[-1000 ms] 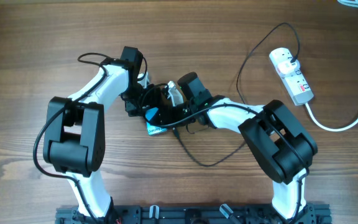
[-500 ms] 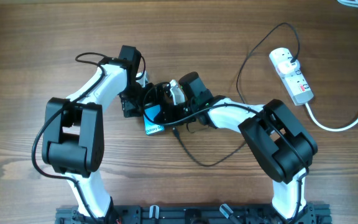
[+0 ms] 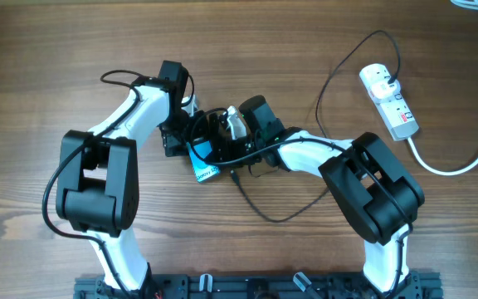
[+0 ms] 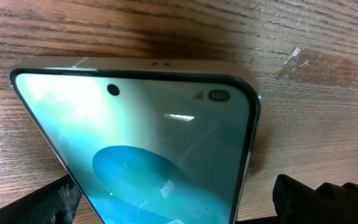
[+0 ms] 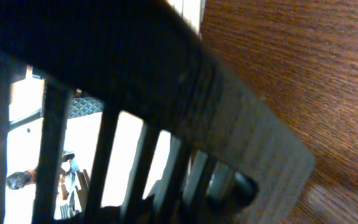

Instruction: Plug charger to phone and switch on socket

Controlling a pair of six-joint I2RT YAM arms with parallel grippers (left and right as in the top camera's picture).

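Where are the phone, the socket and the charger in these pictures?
phone [image 4: 154,149]: left wrist view, on the middle of its teal screen.
socket [image 3: 391,102]: overhead view, on the middle of its white body.
charger [image 3: 276,220]: overhead view, on the loop of its black cable, on the table.

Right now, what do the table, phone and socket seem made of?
Table: wood or wood-look laminate, matte; brown grain streaks show.
Phone: glossy glass front, going by the reflections; its pale edge could be metal or plastic.
Socket: smooth white plastic, probably.
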